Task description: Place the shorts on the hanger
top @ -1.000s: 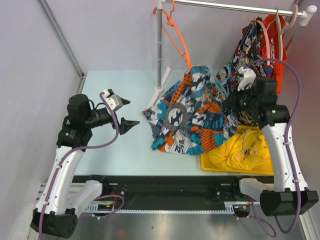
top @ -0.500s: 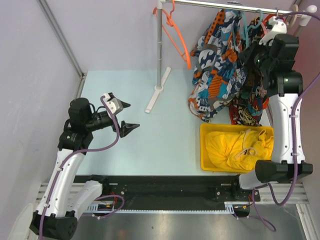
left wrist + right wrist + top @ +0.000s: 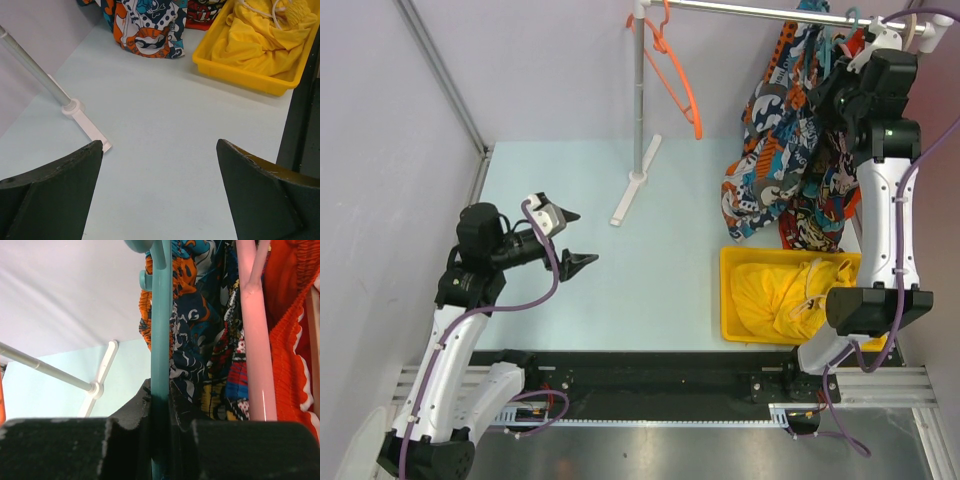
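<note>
The shorts, in a navy, teal, orange and white print, hang off the table at the back right, draped on the teal hanger. My right gripper is raised just under the rail and is shut on the hanger's thin bar, as the right wrist view shows. The shorts hang right beside the bar. My left gripper is open and empty, well above the table's left side. In the left wrist view the shorts' lower edge shows far ahead.
A metal rail on a pole carries an orange hanger. A pink hanger and red-orange clothes hang next to the teal one. Comic-print shorts hang below. A yellow tray holds a yellow garment.
My right arm has lifted the shorts off the table and carried them up and to the right to the rail. The left arm has barely moved.
</note>
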{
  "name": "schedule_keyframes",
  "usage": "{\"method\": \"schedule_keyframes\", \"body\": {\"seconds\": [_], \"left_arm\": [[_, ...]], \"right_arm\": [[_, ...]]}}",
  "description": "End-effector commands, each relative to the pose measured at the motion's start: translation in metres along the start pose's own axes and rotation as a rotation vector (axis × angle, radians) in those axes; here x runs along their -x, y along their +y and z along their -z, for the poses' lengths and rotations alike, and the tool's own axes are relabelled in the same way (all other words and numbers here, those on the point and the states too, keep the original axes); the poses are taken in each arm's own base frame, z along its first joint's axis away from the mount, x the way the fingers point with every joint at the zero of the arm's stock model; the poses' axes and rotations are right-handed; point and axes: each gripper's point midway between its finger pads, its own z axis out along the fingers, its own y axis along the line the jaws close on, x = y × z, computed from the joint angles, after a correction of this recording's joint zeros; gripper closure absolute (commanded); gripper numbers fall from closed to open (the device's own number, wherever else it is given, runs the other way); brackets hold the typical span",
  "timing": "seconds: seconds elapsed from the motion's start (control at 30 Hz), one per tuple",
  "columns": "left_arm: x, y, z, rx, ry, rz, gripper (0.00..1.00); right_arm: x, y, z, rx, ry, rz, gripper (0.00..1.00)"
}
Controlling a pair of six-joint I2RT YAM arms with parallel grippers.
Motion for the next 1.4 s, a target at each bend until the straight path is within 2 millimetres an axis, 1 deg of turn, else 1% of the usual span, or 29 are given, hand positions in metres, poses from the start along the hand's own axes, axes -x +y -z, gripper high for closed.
{"method": "schedule_keyframes", "body": {"seconds": [0.0, 0.17, 0.2, 0.23, 0.27, 0.33, 0.37, 0.43, 0.57, 0.6, 0.63, 0.7, 0.73, 0.77, 0.8, 0.83, 0.87, 0.9, 0.93, 0.97, 1.03, 1.07, 1.13, 1.17, 1.2, 1.23, 1.27, 1.33, 1.37], "left_arm": [[-0.004, -0.001, 0.002, 0.001, 0.011, -0.013, 0.00], [-0.008, 0.000, 0.002, 0.011, 0.024, -0.005, 0.00], [-0.009, 0.000, 0.002, 0.011, 0.028, 0.000, 0.00], [-0.008, 0.000, 0.002, 0.010, 0.027, 0.000, 0.00], [-0.008, 0.001, 0.002, 0.013, 0.028, 0.001, 0.00], [-0.009, 0.001, 0.002, 0.022, 0.031, 0.022, 0.00], [-0.007, 0.003, 0.002, 0.030, 0.032, 0.023, 0.00], [-0.010, 0.005, 0.003, 0.046, 0.045, 0.054, 0.00], [-0.011, 0.007, 0.003, 0.071, 0.051, 0.130, 0.00], [-0.009, 0.008, 0.002, 0.083, 0.052, 0.169, 0.00], [-0.011, 0.010, 0.001, 0.093, 0.060, 0.196, 0.00], [-0.012, 0.016, 0.002, 0.130, 0.078, 0.253, 0.00], [-0.016, 0.020, 0.000, 0.144, 0.096, 0.286, 0.00], [-0.013, 0.026, 0.001, 0.171, 0.104, 0.298, 0.00], [-0.017, 0.025, 0.002, 0.168, 0.133, 0.336, 0.00], [-0.023, 0.027, -0.001, 0.162, 0.161, 0.366, 0.00], [-0.018, 0.030, 0.000, 0.167, 0.167, 0.372, 0.00], [-0.024, 0.033, 0.002, 0.200, 0.200, 0.415, 0.00], [-0.026, 0.035, 0.002, 0.215, 0.218, 0.431, 0.00], [-0.026, 0.040, 0.003, 0.232, 0.231, 0.441, 0.00], [-0.033, 0.048, 0.006, 0.299, 0.257, 0.466, 0.00], [-0.036, 0.051, 0.008, 0.322, 0.261, 0.470, 0.00], [-0.042, 0.052, 0.010, 0.340, 0.277, 0.480, 0.00], [-0.047, 0.050, 0.011, 0.344, 0.287, 0.485, 0.00], [-0.050, 0.049, 0.013, 0.350, 0.292, 0.482, 0.00], [-0.053, 0.049, 0.015, 0.365, 0.300, 0.476, 0.00], [-0.062, 0.046, 0.016, 0.366, 0.324, 0.484, 0.00], [-0.069, 0.045, 0.022, 0.393, 0.347, 0.473, 0.00], [-0.081, 0.042, 0.025, 0.407, 0.380, 0.484, 0.00]], "right_arm": [[0.016, 0.000, -0.003, 0.006, -0.059, -0.006, 1.00], [0.012, 0.001, -0.006, 0.020, -0.046, -0.001, 0.99], [0.011, 0.000, -0.008, 0.019, -0.043, -0.002, 0.97], [0.012, 0.000, -0.007, 0.020, -0.047, 0.005, 0.92], [0.013, 0.001, -0.006, 0.025, -0.051, 0.007, 0.75], [0.016, 0.002, -0.003, 0.025, -0.060, 0.015, 0.55], [0.018, 0.003, 0.000, 0.027, -0.068, 0.017, 0.42], [0.025, 0.008, 0.011, 0.042, -0.087, 0.018, 0.37], [0.044, 0.019, 0.042, 0.066, -0.147, 0.031, 0.18], [0.046, 0.020, 0.047, 0.067, -0.153, 0.037, 0.16], [0.052, 0.024, 0.060, 0.076, -0.176, 0.044, 0.12], [0.054, 0.027, 0.072, 0.083, -0.190, 0.062, 0.08], [0.058, 0.030, 0.083, 0.089, -0.209, 0.076, 0.07], [0.058, 0.033, 0.089, 0.097, -0.213, 0.084, 0.04], [0.057, 0.035, 0.094, 0.104, -0.214, 0.109, 0.03], [0.056, 0.039, 0.106, 0.113, -0.220, 0.124, 0.01], [0.053, 0.047, 0.112, 0.140, -0.218, 0.146, 0.00], [0.049, 0.051, 0.117, 0.159, -0.213, 0.165, 0.00], [0.033, 0.055, 0.117, 0.193, -0.175, 0.194, 0.00], [0.031, 0.062, 0.135, 0.223, -0.189, 0.212, 0.00], [0.010, 0.079, 0.148, 0.320, -0.159, 0.261, 0.00], [-0.008, 0.080, 0.156, 0.339, -0.132, 0.262, 0.00], [-0.040, 0.089, 0.164, 0.424, -0.069, 0.312, 0.00], [-0.070, 0.084, 0.160, 0.437, -0.002, 0.332, 0.00], [-0.081, 0.089, 0.173, 0.472, 0.003, 0.352, 0.00], [-0.100, 0.089, 0.180, 0.506, 0.057, 0.362, 0.00], [-0.117, 0.087, 0.181, 0.523, 0.093, 0.403, 0.00], [-0.155, 0.079, 0.185, 0.539, 0.193, 0.422, 0.00], [-0.166, 0.075, 0.186, 0.551, 0.211, 0.463, 0.00]]}}
